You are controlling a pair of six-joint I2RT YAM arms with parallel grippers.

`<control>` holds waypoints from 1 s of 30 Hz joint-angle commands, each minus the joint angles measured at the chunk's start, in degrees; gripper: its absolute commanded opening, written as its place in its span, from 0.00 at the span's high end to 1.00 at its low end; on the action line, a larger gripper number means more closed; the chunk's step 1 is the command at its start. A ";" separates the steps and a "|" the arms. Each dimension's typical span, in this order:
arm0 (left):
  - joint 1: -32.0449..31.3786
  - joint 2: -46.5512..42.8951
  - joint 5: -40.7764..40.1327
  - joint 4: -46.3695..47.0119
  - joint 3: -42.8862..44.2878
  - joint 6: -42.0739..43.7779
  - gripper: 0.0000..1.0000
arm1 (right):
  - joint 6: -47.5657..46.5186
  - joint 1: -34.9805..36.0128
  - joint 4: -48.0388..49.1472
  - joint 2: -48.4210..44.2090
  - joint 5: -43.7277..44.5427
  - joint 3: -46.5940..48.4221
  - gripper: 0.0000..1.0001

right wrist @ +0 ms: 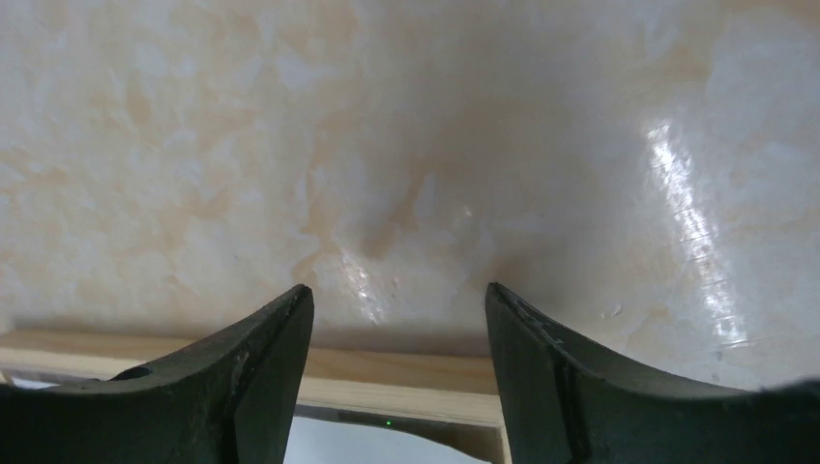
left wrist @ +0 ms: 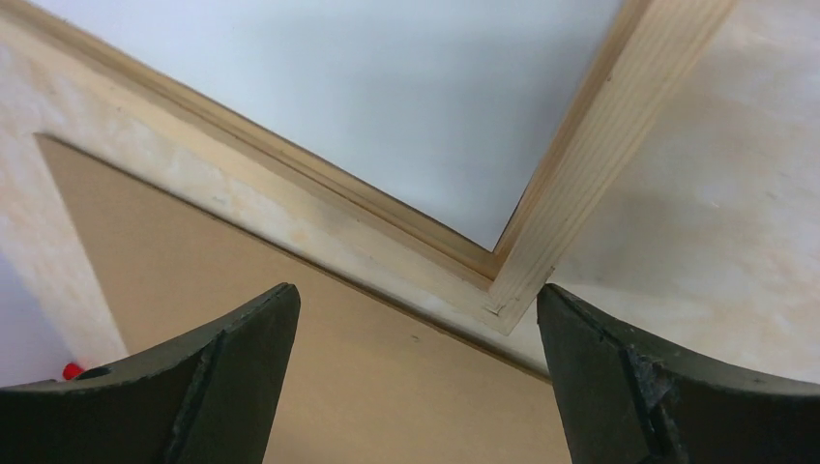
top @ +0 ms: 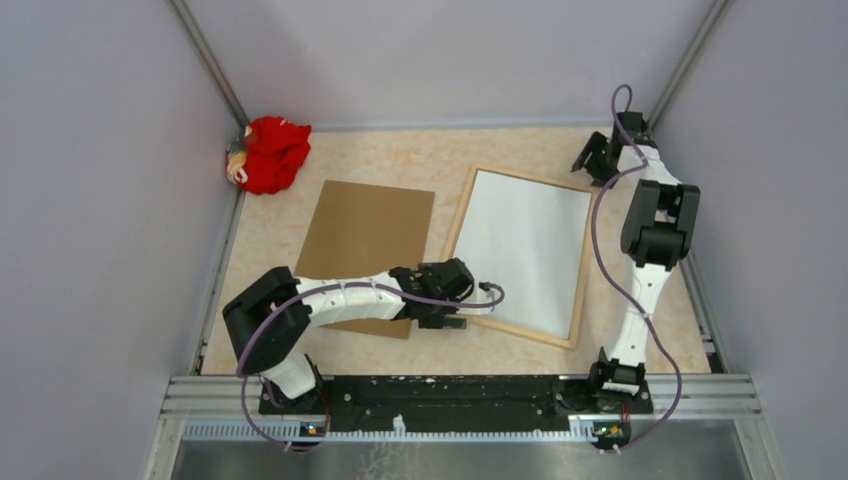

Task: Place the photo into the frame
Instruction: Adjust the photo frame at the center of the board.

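Note:
The light wood frame point(top: 525, 331) lies flat on the table, right of centre. A whitish-grey sheet point(top: 525, 245) fills it; it looks like the photo lying with its plain back up. My left gripper point(top: 455, 318) hangs open and empty just over the frame's near left corner. In the left wrist view that corner point(left wrist: 503, 290) lies between my open fingertips point(left wrist: 416, 290), with the sheet point(left wrist: 387, 106) beyond. My right gripper point(top: 597, 158) is open and empty at the frame's far right corner. The right wrist view shows the frame rail point(right wrist: 387, 372) under my open gripper point(right wrist: 398, 290).
A flat brown backing board point(top: 370, 245) lies left of the frame, partly under my left arm; it shows in the left wrist view point(left wrist: 290, 319). A red cloth bundle point(top: 272, 152) sits in the far left corner. Grey walls enclose the table on three sides.

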 commanded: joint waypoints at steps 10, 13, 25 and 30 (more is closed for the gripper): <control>17.23 8.22 -9.94 16.45 3.73 2.31 0.01 | 4.40 0.39 7.83 -9.23 -3.66 -21.63 0.43; 21.23 11.96 -10.05 18.52 6.64 2.86 0.01 | 7.40 0.36 9.73 -13.26 -3.66 -29.39 0.47; 30.46 25.56 -9.65 16.52 23.22 -2.61 0.01 | 13.80 0.87 18.62 -35.74 -8.27 -61.48 0.51; 32.59 26.03 -7.00 13.90 26.13 -3.70 0.01 | 13.53 1.02 15.77 -44.78 -7.60 -67.45 0.45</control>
